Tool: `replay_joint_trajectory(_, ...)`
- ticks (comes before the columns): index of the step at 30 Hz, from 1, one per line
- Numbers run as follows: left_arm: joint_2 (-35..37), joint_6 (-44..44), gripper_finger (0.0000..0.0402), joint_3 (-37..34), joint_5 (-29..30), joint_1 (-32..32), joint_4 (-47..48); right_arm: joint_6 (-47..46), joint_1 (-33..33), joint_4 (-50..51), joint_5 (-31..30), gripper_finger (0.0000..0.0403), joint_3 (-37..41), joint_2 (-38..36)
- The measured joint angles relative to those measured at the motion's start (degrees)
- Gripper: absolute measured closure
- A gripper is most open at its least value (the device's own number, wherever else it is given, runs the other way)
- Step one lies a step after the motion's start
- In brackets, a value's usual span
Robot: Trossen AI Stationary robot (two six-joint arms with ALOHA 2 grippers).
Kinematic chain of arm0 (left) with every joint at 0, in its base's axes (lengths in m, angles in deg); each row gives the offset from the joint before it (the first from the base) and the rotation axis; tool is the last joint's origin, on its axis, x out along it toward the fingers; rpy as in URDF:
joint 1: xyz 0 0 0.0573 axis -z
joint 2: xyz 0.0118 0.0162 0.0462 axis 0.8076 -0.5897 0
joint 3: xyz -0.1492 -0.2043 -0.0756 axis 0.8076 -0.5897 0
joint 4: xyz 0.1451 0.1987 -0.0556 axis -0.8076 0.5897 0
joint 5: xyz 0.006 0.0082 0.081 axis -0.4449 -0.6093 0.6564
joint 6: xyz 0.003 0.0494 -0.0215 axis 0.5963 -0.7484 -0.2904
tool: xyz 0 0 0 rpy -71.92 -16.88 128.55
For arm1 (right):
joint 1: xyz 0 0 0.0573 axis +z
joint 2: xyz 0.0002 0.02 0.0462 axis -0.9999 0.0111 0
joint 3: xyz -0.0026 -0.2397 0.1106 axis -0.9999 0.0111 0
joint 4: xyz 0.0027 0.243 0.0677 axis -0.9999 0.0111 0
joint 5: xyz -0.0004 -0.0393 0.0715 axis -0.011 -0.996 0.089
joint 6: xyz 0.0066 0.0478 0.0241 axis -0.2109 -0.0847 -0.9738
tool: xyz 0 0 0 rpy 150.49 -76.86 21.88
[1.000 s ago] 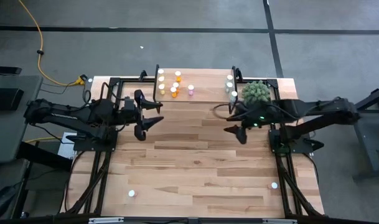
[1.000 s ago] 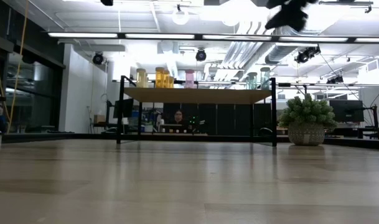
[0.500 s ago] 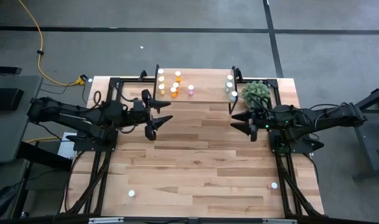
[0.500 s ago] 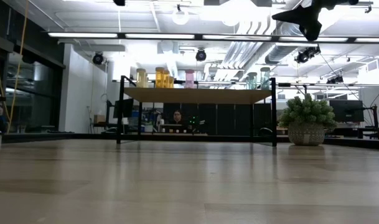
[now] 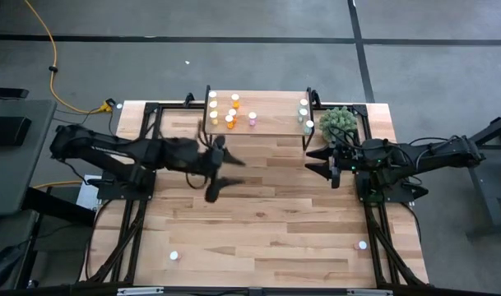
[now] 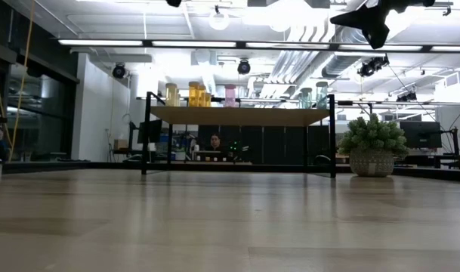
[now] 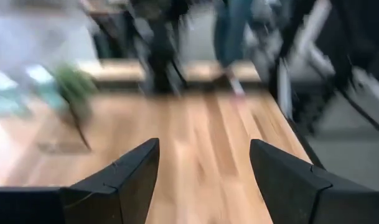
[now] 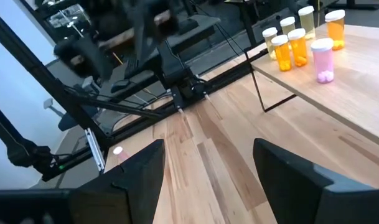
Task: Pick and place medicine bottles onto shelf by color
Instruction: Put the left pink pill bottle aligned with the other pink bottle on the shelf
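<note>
All but two of the medicine bottles [image 5: 231, 113] are standing on the shelf [image 5: 271, 115] at the far edge of the table [image 5: 266, 214], yellow and orange ones with a pink one toward its left end and pale teal ones [image 5: 304, 115] at its right end. The left claw [image 5: 218, 174] is hanging released and empty over the table just near of the shelf's left part, while the right claw [image 5: 327, 167] is hovering released and empty near the shelf's right end, beside the green plant ball [image 5: 339, 122]. Broad planks, bare but for the other two bottles, are lying open between the claws and the table's near edge.
</note>
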Motion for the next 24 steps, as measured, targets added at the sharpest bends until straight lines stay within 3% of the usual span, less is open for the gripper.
replay_joint_trajectory(5,-3.84,6.35,0.0161,4.55,-5.07,5.76,17.72,-0.08,0.0,2.14,0.12,0.0167,0.02,0.0)
replay_joint_trajectory(9,-5.96,18.88,0.0161,4.91,-11.68,12.22,30.93,-0.07,0.0,4.61,0.3,0.0167,0.0,0.02)
replay_joint_trajectory(13,-8.11,31.76,0.0161,4.92,-12.79,22.12,39.39,-0.07,0.0,6.99,0.28,0.0167,0.02,0.02)
replay_joint_trajectory(16,-9.46,36.32,0.0161,4.95,-10.27,30.52,39.44,-0.07,0.0,7.9,0.28,0.0167,0.02,0.02)
replay_joint_trajectory(21,-12.22,47.57,0.0161,4.98,2.66,42.15,39.5,-0.07,-0.01,8.09,0.28,0.0167,0.02,0.02)
replay_joint_trajectory(24,-13.83,53.27,0.0161,4.98,5.55,47.11,39.1,-0.07,-0.02,8.1,0.28,0.0167,0.02,0.02)
